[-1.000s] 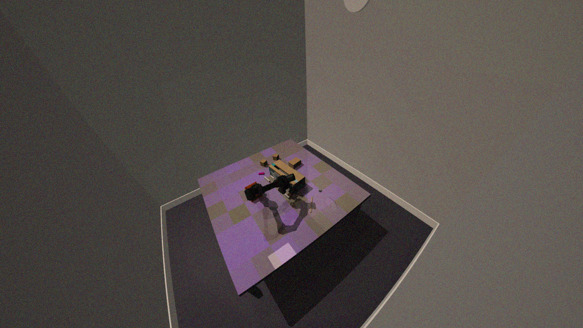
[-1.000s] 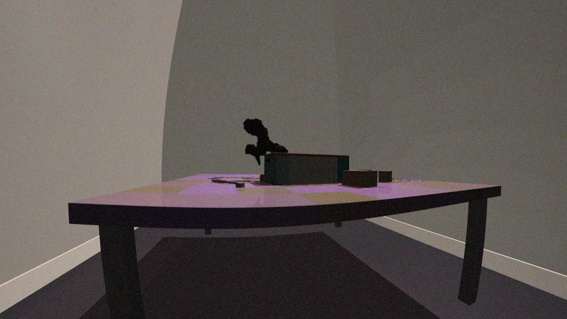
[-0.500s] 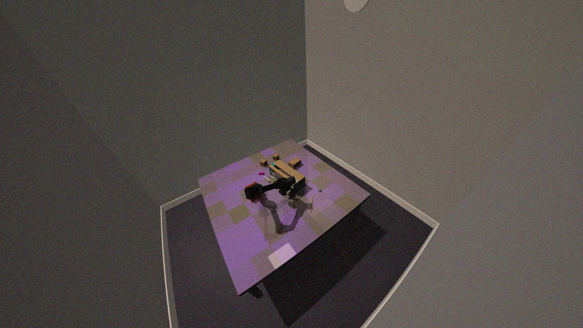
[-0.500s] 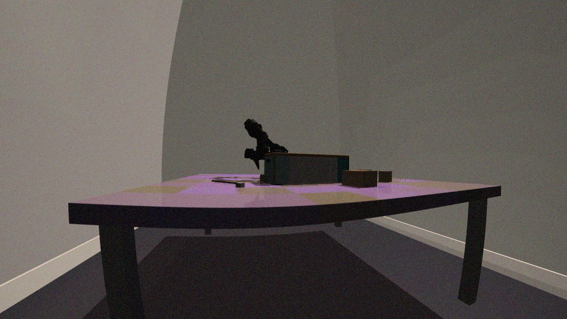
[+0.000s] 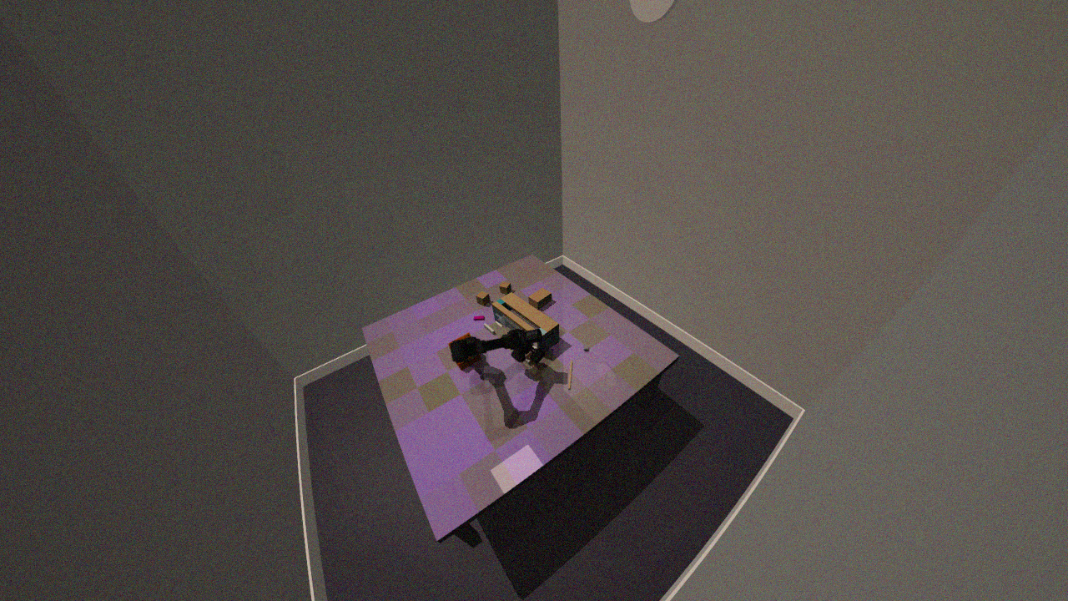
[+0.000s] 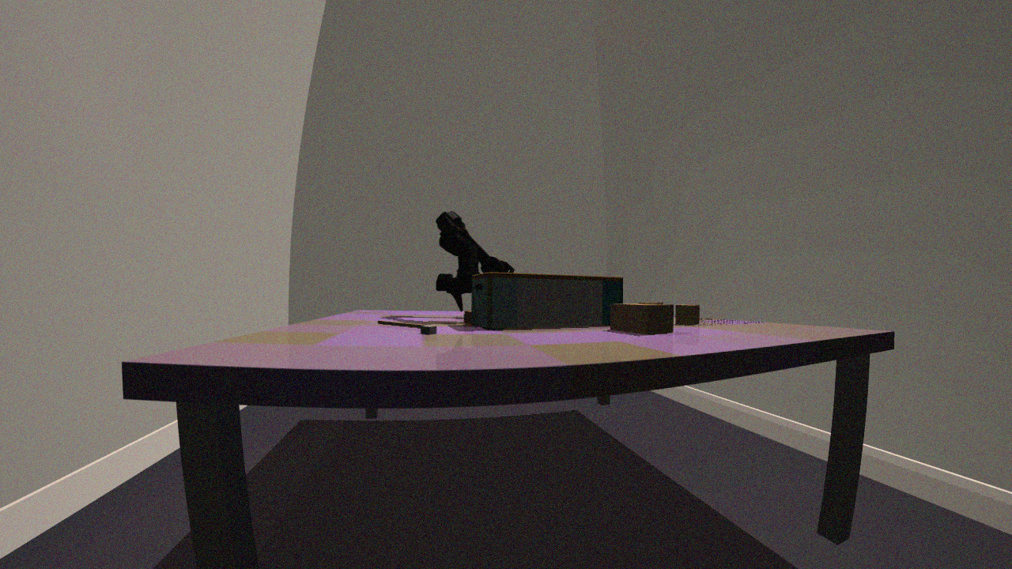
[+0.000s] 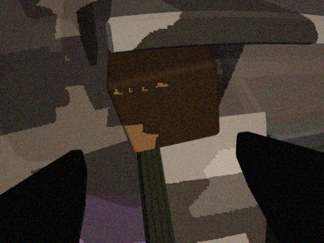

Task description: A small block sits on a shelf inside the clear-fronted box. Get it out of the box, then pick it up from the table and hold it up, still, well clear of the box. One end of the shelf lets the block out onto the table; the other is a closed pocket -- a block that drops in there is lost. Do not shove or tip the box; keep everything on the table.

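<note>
The small orange-brown block lies outside the box, between the pale chute floor and a white bar. It is mostly in shadow, with one lit corner. A small brown shape by the box's end seems to be the same block; the arm hides it in the top view. The box stands upright, its dark side wall running between the fingers' sides in the wrist view. My gripper is partly open, low at the box's end. The block shows just beyond the fingertips, not gripped.
Brown blocks stand behind the box and past its far end. A magenta piece lies near its front. A thin stick and a small dark block lie beyond the near end.
</note>
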Robot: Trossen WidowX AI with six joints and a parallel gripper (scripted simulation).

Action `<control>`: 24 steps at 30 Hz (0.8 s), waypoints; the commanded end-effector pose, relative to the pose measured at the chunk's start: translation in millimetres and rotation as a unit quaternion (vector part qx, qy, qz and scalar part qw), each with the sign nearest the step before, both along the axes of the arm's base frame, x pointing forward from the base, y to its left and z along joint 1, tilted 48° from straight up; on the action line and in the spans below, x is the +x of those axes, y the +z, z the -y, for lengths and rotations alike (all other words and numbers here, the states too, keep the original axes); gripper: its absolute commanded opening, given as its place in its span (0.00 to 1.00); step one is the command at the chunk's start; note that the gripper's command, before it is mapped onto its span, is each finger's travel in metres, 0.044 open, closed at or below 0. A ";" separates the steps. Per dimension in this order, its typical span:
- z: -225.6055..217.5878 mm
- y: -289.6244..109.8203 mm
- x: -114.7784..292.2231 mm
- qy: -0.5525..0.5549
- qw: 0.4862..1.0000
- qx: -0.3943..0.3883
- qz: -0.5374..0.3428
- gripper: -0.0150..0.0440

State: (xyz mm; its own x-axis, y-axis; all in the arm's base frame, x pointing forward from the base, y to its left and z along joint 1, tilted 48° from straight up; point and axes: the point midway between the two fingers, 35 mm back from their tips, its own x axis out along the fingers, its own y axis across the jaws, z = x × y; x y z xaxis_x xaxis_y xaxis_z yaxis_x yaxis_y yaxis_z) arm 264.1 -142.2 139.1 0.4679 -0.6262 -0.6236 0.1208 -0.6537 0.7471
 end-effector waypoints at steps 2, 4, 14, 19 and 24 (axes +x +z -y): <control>6.7 -10.2 -1.5 0.001 1.000 0.001 -0.006 0.74; 9.2 -12.2 -1.6 0.001 1.000 0.001 -0.006 0.74; 17.3 -18.7 -2.4 0.002 1.000 -0.001 -0.006 0.65; 17.3 -18.7 -2.4 0.002 1.000 -0.001 -0.006 0.43; 16.9 -17.5 -1.8 0.004 1.000 -0.003 -0.006 0.30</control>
